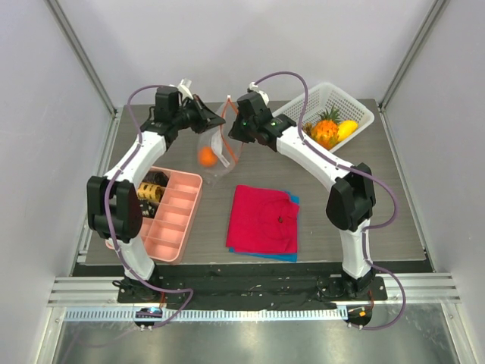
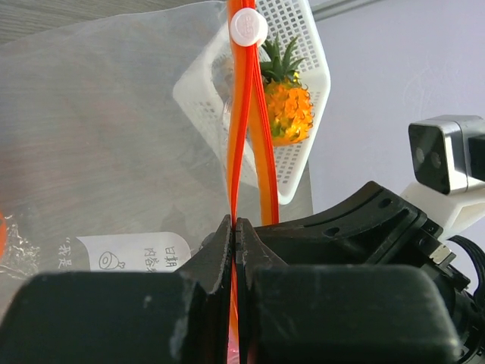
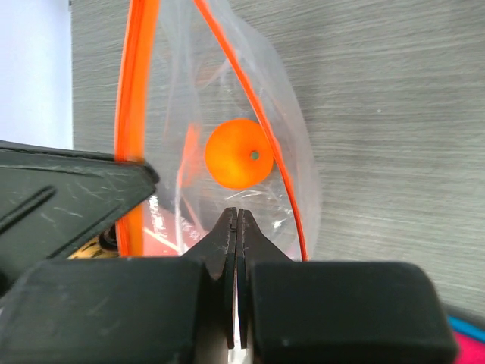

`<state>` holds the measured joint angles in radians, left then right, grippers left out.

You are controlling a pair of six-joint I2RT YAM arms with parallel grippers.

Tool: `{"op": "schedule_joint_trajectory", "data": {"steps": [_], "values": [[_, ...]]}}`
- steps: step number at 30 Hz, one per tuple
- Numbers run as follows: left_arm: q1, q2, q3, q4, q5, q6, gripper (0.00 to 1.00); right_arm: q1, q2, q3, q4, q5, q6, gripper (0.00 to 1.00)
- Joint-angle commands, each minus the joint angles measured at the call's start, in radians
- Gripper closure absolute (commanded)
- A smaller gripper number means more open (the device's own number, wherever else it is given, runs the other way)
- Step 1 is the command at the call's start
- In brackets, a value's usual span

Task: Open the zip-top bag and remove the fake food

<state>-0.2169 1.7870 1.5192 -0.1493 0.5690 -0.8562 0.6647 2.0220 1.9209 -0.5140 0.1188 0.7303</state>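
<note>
I hold the zip-top bag (image 1: 217, 148) in my left pincer over the back middle of the bench (image 1: 383, 201). My left pincer (image 2: 235, 226) is clenched on the orange-red zip strip (image 2: 244, 114). One rail of the strip runs up from my fingertips, and the other stands apart to the right until they meet at the white slider (image 2: 248, 26). My right pincer (image 3: 237, 218) is clenched too, its tips shut on nothing in the open mouth of the bag. The strip curves past on both sides of those tips, so the mouth gapes a little.

From above, my left pincer (image 1: 209, 115) grips the bag's top at the left and my right pincer (image 1: 230, 135) is in the mouth just beside, at the right. The bag hangs below them, and I cannot tell whether its bottom touches the bench.

One piece of fake food, an orange ball (image 3: 239, 153), sits inside the bag, just beyond my right fingertips and below both pincers.

A pineapple (image 1: 327, 131) and a yellow fruit (image 1: 347, 129) lie in the white mesh basket (image 1: 356, 106) at the back right, well apart from the bag. A pink tray (image 1: 173, 216) lies at the near left, and a red cloth (image 1: 264, 220) in the near middle.
</note>
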Motion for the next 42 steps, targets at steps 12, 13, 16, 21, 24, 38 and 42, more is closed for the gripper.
{"op": "schedule_joint_trajectory", "data": {"steps": [12, 13, 16, 21, 24, 38, 42], "values": [[-0.032, -0.037, 0.021, 0.010, 0.000, 0.063, 1.00, -0.132, -0.011, -0.086, -0.074, -0.025, 0.265, 0.99], [-0.030, -0.035, 0.021, 0.010, 0.000, 0.063, 1.00, -0.142, -0.012, -0.098, -0.067, -0.027, 0.264, 0.99], [-0.030, -0.032, 0.022, 0.008, 0.000, 0.063, 1.00, -0.149, -0.017, -0.114, -0.058, -0.027, 0.248, 0.99], [-0.036, -0.024, 0.021, 0.008, 0.005, 0.059, 1.00, -0.129, -0.029, -0.059, -0.046, -0.070, 0.212, 0.98], [-0.044, -0.017, 0.022, 0.007, 0.008, 0.055, 1.00, -0.094, -0.048, -0.013, -0.035, -0.048, 0.163, 0.98], [-0.050, -0.023, 0.019, 0.008, 0.002, 0.055, 1.00, -0.093, 0.027, 0.101, -0.001, -0.137, 0.276, 0.98], [-0.050, -0.023, 0.021, 0.008, 0.003, 0.063, 1.00, -0.093, 0.066, 0.116, 0.000, -0.156, 0.374, 0.98]]}}
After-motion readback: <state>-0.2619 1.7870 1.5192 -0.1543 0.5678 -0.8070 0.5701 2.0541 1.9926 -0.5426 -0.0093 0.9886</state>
